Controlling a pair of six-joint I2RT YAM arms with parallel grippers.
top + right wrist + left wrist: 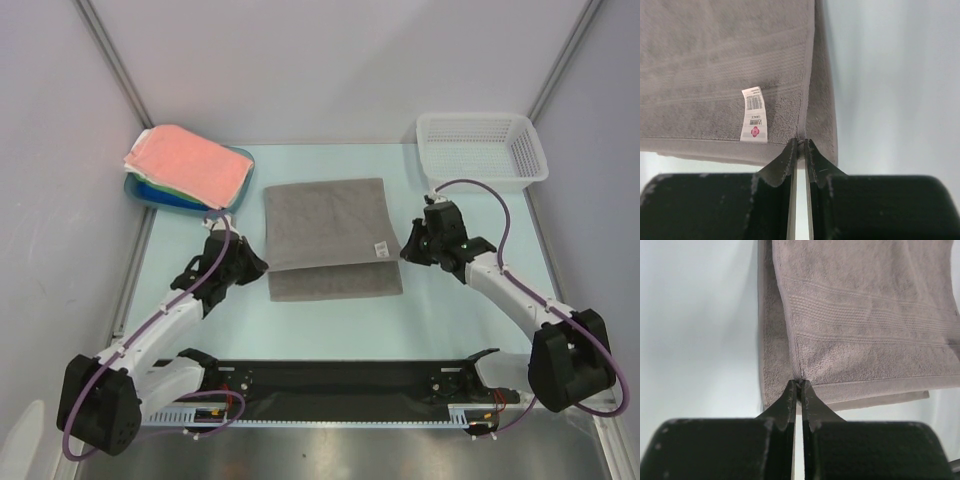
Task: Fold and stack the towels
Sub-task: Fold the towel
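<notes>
A grey towel [330, 225] lies mid-table, its far half folded forward over the near half; a strip of the lower layer shows along the near edge. Its white tag [381, 248] faces up near the right corner and also shows in the right wrist view [754, 115]. My left gripper [258, 265] is shut on the upper layer's near-left corner [799, 383]. My right gripper [406, 250] is shut on the near-right corner [800, 141]. A salmon pink towel [185, 160] tops a folded stack at the back left, with green, white and blue edges beneath.
The stack sits in a blue tray [160, 196] at the back left, close to my left arm. A white perforated basket [480, 150] stands empty at the back right. Grey walls enclose the table on the left, right and back.
</notes>
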